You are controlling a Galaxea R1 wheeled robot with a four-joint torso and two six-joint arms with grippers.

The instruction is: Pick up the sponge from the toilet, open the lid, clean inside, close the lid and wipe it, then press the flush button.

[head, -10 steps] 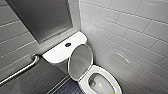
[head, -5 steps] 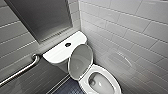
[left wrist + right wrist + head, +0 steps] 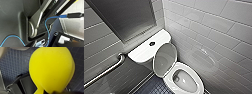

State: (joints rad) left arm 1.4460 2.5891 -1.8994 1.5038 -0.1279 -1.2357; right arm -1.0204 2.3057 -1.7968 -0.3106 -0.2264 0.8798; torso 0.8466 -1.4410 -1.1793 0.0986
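the sponge [image 3: 52,69] bulges, pinched in the right jaws, the wrist pointing down over the dark tiled floor [image 3: 15,65].

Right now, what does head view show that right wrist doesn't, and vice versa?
Head view: toilet with lid raised against the tank, flush button on its top, grab bar, white wall tiles. Right wrist view: yellow sponge, bulging close to the camera. Both: dark small-tiled floor.
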